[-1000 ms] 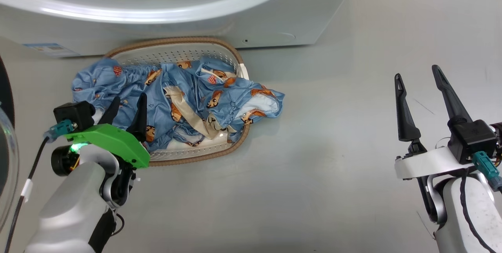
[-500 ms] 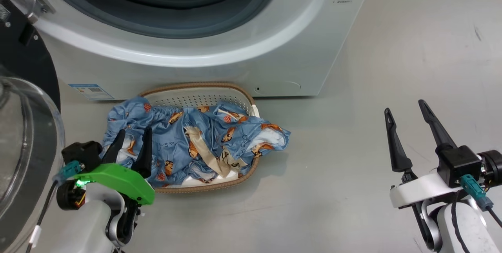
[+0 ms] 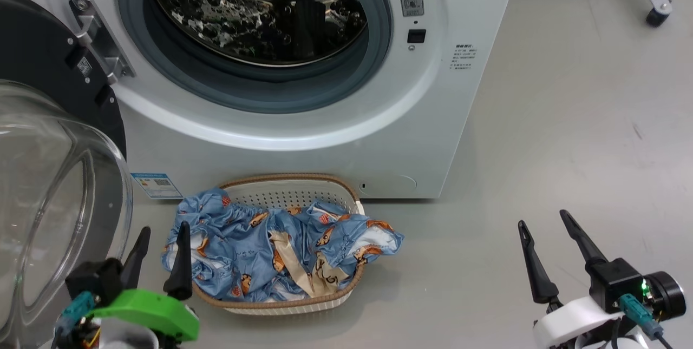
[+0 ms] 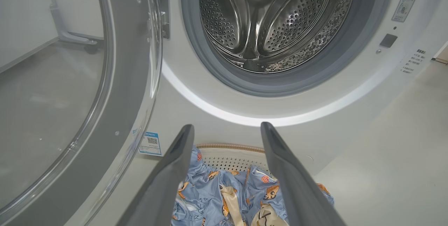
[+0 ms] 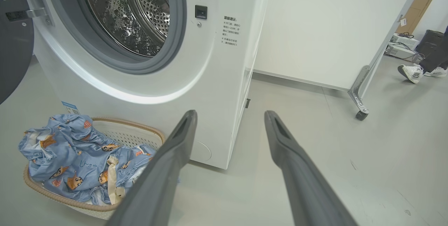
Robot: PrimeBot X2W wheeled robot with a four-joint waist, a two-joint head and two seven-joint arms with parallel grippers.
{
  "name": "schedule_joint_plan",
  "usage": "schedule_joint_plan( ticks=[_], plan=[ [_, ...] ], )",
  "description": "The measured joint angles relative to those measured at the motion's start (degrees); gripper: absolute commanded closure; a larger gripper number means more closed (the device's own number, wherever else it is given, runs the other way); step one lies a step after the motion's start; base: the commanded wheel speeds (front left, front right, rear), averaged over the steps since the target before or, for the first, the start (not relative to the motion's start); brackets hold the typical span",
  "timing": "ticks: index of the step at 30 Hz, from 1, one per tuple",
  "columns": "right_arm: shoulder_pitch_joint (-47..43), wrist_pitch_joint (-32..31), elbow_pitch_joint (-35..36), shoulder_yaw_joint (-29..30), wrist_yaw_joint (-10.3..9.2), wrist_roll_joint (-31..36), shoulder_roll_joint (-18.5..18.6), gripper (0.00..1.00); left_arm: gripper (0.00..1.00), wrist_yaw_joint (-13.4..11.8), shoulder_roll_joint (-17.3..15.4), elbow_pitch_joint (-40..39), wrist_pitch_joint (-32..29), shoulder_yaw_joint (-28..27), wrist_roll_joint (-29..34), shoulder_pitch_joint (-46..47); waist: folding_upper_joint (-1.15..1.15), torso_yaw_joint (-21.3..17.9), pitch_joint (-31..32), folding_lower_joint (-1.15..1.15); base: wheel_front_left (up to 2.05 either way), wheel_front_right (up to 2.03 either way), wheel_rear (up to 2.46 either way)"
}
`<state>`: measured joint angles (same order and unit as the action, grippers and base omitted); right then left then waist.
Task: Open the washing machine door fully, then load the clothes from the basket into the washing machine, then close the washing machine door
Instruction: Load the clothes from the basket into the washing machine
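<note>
Left gripper (image 3: 162, 230): the two fingers are spread wide, with nothing between them. It sits at the left end of the basket (image 3: 292, 195). In the head view one fingertip overlaps the edge of the clothes (image 3: 254, 251); whether it touches them cannot be told.

Right gripper (image 3: 543, 219): the fingers are spread equally wide. It holds nothing and touches nothing, and stands over bare floor (image 3: 541, 122) well to the right of the basket.

Count:
- One washing machine (image 3: 303, 143), with its steel drum (image 3: 260, 8) exposed and no laundry in the part that shows.
- One washing machine door (image 3: 48, 176), swung open to the left on its hinge (image 3: 95, 40).
- One basket, on the floor just in front of the machine's base.
- One heap of clothes, lying in the basket and spilling over its left and right rims. The number of separate pieces cannot be told.
- One blue label (image 3: 157, 185), low on the machine front.
- Two shoes (image 5: 413, 73) of a person, far off in the right wrist view.
</note>
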<state>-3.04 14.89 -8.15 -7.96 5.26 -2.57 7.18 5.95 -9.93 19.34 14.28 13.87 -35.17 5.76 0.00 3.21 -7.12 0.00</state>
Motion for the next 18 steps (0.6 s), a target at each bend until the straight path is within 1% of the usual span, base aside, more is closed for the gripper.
schedule_joint_plan(
  ticks=[3,7,12,18],
  plan=[
    [-1.69,0.0,-0.2,-0.21,0.01,-0.26,-0.27,0.0,0.0,-0.45,0.03,-2.09,0.0,-1.42,2.01,-4.56,0.0,0.02,2.48,0.0,0.0,0.0,0.0],
    [-2.9,0.0,0.12,-0.3,0.19,-0.47,-0.67,0.0,0.0,-0.46,0.2,-4.91,0.0,-2.91,3.96,-9.14,0.0,-0.21,5.26,0.0,0.0,0.0,0.0],
    [-3.65,0.0,0.45,-0.3,0.23,-0.51,-0.89,0.0,0.0,-0.44,1.44,-8.53,0.0,-4.54,5.94,-12.15,0.0,-0.88,7.39,0.0,0.0,0.0,0.0],
    [-4.54,0.0,0.9,-0.18,0.25,-0.51,-0.74,0.0,0.0,-0.37,2.25,-11.65,0.0,-6.25,8.23,-15.09,0.0,-1.95,8.34,0.0,0.0,0.0,0.0]
  ],
)
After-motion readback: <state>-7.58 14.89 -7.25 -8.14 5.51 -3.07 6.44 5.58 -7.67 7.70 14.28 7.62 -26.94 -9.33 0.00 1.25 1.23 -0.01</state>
